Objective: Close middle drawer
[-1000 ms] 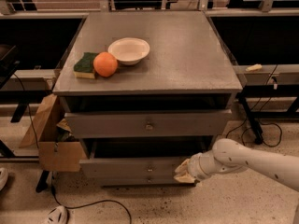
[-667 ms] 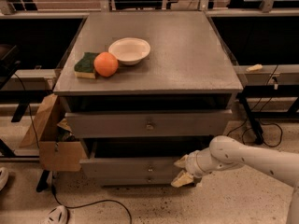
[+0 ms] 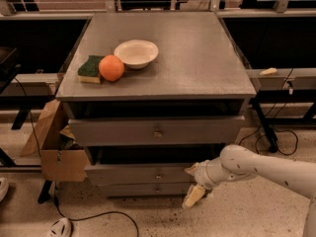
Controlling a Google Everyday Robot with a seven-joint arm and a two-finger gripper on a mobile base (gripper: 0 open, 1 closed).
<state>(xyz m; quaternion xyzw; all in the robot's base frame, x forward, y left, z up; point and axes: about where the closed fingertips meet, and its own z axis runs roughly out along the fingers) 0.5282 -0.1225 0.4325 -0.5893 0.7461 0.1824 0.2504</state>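
1. grey metal cabinet (image 3: 197,58), by far the biggest thing, rises up and to the left of the claw; its flat top is well above the claw.
2. white robot arm (image 3: 266,167) runs in from the right edge and ends in the claw at its left tip.
3. uppermost drawer (image 3: 113,131), with the tall front, hangs above and to the left of the claw and is pulled out from the cabinet.
4. middle drawer (image 3: 128,174) lies directly left of the claw at the same height. it is pulled partly out, with a dark gap above its front, and its small knob (image 3: 158,174) is just left of the claw.
5. lowest drawer (image 3: 143,189) is left of the claw and slightly below it.
6. brown cardboard box (image 3: 61,164) stands far to the left, beside the cabinet.
7. gripper (image 3: 193,183), the claw itself, is low at the right end of the middle drawer's front. its two pale fingers (image 3: 193,196) are spread apart, one up and one down, and hold nothing. i cannot tell whether it touches the front.
8. white bowl (image 3: 136,53) sits on the top, high above and to the left.
9. orange (image 3: 111,67) is left of the bowl, close against it.
10. green sponge (image 3: 89,69) touches the orange's far left side.
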